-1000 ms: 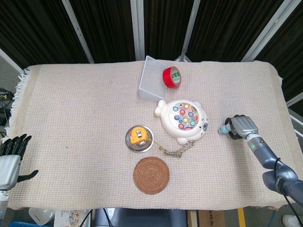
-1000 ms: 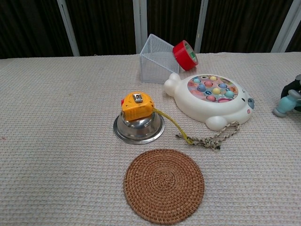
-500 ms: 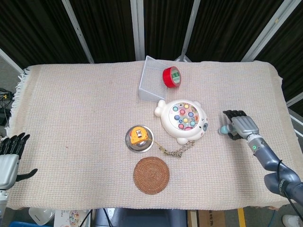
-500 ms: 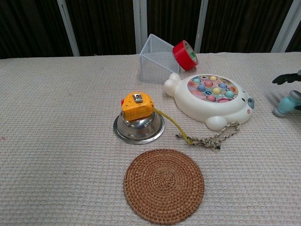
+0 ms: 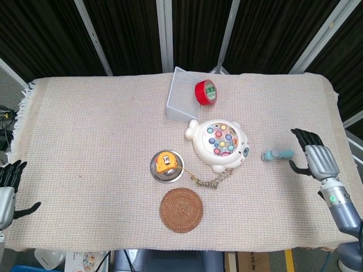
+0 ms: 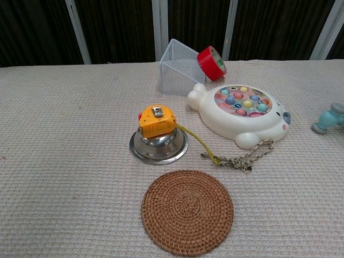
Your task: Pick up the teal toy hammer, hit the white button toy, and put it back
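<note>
The teal toy hammer (image 5: 277, 154) lies flat on the cloth just right of the white button toy (image 5: 219, 144); its head shows at the right edge of the chest view as the hammer (image 6: 328, 119). The white button toy (image 6: 243, 115), seal-shaped with coloured buttons, sits right of centre. My right hand (image 5: 317, 160) hovers to the right of the hammer, fingers spread, holding nothing. My left hand (image 5: 5, 188) hangs at the left table edge, fingers apart and empty. Neither hand appears in the chest view.
A wire basket (image 5: 184, 96) on its side with a red tape roll (image 5: 206, 92) stands at the back. An orange tape measure (image 5: 165, 162) sits on a steel bowl (image 5: 157, 172), its strap trailing to a chain (image 5: 215, 179). A woven coaster (image 5: 181, 209) lies near the front.
My right hand let go of the hammer and drew back to the right, fingers opening. The hammer stays on the cloth. My left hand stayed at about the same height at the left edge.
</note>
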`<state>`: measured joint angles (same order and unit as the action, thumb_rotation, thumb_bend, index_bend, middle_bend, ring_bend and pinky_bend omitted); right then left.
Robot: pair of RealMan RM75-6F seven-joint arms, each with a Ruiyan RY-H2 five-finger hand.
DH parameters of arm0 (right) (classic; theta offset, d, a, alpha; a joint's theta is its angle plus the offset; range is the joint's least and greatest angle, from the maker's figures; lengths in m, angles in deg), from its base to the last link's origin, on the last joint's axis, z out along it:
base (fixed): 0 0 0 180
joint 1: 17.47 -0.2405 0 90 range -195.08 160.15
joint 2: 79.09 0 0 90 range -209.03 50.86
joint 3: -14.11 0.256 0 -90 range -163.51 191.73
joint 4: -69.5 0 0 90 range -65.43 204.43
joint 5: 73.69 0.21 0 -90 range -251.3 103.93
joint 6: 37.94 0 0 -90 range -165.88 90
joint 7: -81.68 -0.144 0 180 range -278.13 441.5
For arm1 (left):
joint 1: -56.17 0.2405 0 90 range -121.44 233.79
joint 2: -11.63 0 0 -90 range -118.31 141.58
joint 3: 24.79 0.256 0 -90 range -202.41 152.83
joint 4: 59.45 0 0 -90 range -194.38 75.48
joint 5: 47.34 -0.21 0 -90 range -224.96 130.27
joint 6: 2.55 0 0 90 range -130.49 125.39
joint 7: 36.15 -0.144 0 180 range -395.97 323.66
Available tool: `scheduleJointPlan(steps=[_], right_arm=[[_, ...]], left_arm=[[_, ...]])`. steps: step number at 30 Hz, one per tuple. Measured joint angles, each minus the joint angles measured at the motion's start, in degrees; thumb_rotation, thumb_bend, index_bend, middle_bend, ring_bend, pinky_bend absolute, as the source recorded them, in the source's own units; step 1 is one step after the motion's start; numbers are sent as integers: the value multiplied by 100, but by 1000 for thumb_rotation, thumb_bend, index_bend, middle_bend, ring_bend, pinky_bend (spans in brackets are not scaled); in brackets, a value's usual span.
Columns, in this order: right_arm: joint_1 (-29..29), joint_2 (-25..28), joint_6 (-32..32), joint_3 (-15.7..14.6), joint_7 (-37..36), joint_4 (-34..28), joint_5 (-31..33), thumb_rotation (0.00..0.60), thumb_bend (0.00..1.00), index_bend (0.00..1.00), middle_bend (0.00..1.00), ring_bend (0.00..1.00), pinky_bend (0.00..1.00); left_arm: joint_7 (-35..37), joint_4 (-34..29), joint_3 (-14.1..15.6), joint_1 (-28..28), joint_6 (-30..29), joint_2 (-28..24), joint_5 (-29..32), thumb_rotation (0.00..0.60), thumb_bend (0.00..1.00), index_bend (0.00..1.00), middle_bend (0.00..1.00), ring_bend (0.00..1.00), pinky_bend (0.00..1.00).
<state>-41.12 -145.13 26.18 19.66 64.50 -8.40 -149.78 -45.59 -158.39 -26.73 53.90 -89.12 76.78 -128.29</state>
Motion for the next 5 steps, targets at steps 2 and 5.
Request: scheduleJointPlan(steps=[2,5], right_arm=[[274,7,440,-41,39,-143,-66,600,402,61,77,0,0],[718,11,1031,-135,222,-392,-171,600,402,61,77,0,0]], left_arm=[[30,26,24,26,-27,14,-42,600,102,47,0,0,0],[64,52,63,56,-60,29,-115,600,102,47,0,0,0]])
